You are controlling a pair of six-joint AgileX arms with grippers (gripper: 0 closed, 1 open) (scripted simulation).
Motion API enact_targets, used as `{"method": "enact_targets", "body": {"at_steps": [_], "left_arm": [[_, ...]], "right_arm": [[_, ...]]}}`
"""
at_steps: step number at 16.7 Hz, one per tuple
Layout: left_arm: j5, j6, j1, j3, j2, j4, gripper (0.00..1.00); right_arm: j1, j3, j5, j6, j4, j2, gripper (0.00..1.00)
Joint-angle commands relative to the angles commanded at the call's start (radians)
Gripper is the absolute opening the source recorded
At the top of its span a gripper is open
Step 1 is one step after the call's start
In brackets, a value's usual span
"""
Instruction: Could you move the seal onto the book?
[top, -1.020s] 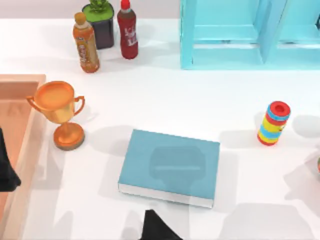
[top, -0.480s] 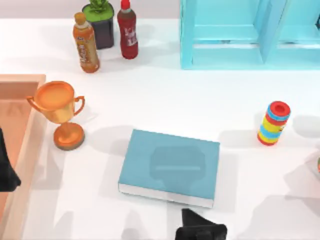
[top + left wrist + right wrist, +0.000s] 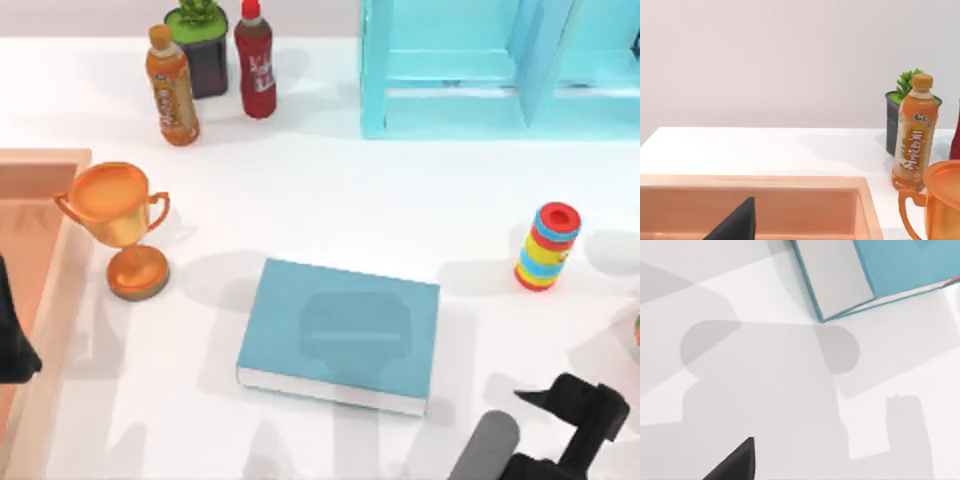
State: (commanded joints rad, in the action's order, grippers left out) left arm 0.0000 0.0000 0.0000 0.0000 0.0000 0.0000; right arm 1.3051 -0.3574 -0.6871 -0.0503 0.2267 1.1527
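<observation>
Right gripper (image 3: 580, 420) half cut off beside the book (image 3: 340, 333)

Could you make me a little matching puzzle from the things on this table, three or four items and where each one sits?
Things:
1. book
2. trophy
3. striped ring stack
4. orange bottle

Places, by the top view:
A. far side, left, beside a potted plant and a red bottle
B. right part of the table
C. middle of the table, lying flat
D. left part, next to a wooden tray

Pairs: 1-C, 2-D, 3-B, 4-A
</observation>
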Motion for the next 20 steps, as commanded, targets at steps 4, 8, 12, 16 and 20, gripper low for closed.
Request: {"method": "enact_targets", "body": {"at_steps": [4, 8, 12, 16, 20], "left_arm": [[0.000, 0.000, 0.000, 0.000, 0.000, 0.000, 1.00], [0.000, 0.000, 0.000, 0.000, 0.000, 0.000, 1.00], [0.000, 0.000, 0.000, 0.000, 0.000, 0.000, 1.00], [0.000, 0.000, 0.000, 0.000, 0.000, 0.000, 1.00], [0.000, 0.000, 0.000, 0.000, 0.000, 0.000, 1.00]], "right_arm": [[-0.294, 0.164, 0.225, 0.040, -0.098, -0.342, 1.00], [-0.637, 0.268, 0.420, 0.064, -0.170, -0.664, 1.00], [-0.976, 0.329, 0.567, 0.066, -0.209, -0.923, 1.00], [-1.220, 0.355, 0.658, 0.056, -0.223, -1.093, 1.00], [-1.305, 0.357, 0.687, 0.050, -0.227, -1.153, 1.00]]}}
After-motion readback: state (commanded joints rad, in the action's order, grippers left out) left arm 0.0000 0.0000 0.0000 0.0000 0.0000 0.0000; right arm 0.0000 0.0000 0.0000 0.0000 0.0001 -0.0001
